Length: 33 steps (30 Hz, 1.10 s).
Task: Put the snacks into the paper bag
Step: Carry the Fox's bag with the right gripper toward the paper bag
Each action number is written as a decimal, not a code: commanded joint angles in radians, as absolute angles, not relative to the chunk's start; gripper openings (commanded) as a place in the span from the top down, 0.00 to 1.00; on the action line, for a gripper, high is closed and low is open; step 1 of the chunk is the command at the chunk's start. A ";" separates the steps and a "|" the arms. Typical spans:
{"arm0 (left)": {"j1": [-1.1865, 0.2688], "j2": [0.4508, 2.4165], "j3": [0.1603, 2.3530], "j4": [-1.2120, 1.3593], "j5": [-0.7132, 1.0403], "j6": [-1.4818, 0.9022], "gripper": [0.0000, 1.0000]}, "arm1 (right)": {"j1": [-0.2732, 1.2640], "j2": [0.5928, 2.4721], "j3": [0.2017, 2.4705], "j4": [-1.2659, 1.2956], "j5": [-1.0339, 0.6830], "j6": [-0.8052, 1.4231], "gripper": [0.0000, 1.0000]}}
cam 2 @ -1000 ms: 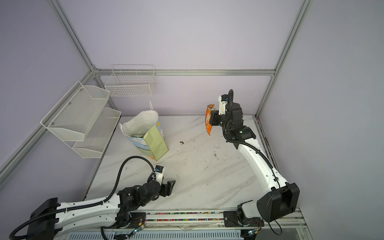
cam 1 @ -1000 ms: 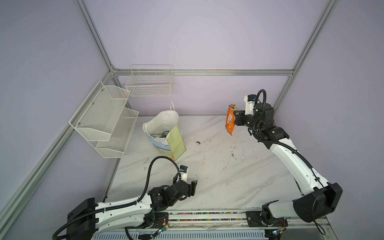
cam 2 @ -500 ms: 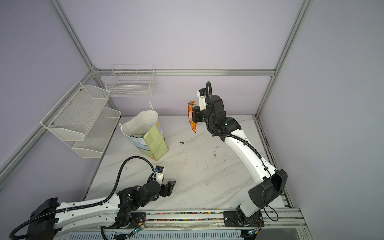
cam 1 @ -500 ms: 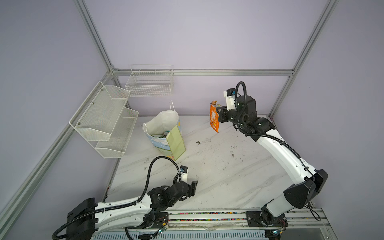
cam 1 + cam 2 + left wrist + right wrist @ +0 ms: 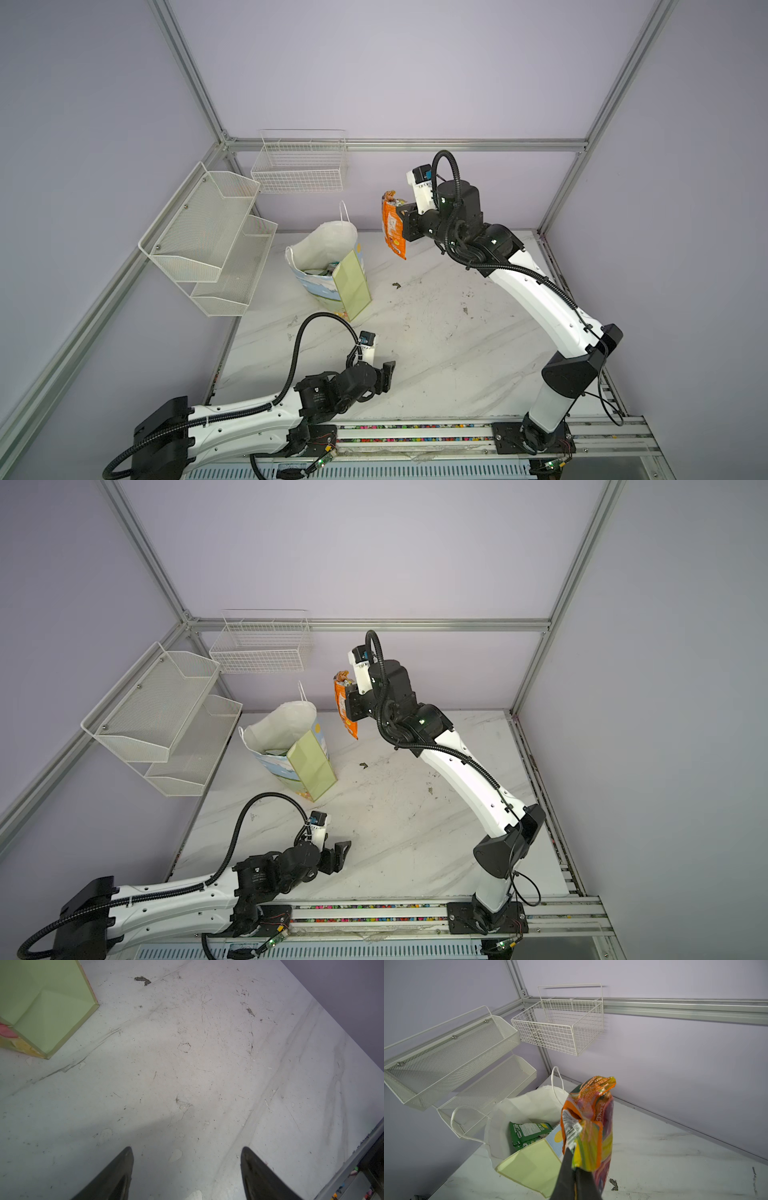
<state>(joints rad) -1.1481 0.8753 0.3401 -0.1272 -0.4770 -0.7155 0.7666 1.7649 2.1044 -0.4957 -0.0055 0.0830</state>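
An orange snack packet hangs in the air to the right of the paper bag, a little above its rim. My right gripper is shut on the orange packet, pinching its edge. The bag stands upright with its mouth open, and a green packet lies inside. My left gripper hovers open and empty low over the front of the table, with the bag's green side ahead of it.
A white wire basket hangs on the back wall. Two white mesh shelves are mounted on the left wall, close beside the bag. A dark speck lies on the scuffed marble table.
My right arm has swung left across the back of the table, carrying the orange packet closer to the bag. The left arm has not moved.
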 commanded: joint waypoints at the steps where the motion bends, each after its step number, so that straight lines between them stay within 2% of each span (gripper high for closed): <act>1: -1.155 0.862 0.351 -0.101 -0.501 -0.724 0.20 | 0.803 1.775 2.186 -0.489 0.027 0.041 1.00; 23: -1.163 0.851 0.368 -0.120 -0.502 -0.718 0.20 | 0.965 1.966 2.465 -0.496 0.070 0.000 1.00; 33: -1.177 0.830 0.367 -0.133 -0.518 -0.723 0.20 | 1.001 2.033 2.502 -0.452 0.094 -0.007 1.00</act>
<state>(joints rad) -1.1687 0.8471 0.3401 -0.1467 -0.4847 -0.7155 0.9909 2.0193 2.4622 -0.5190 0.0689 0.0139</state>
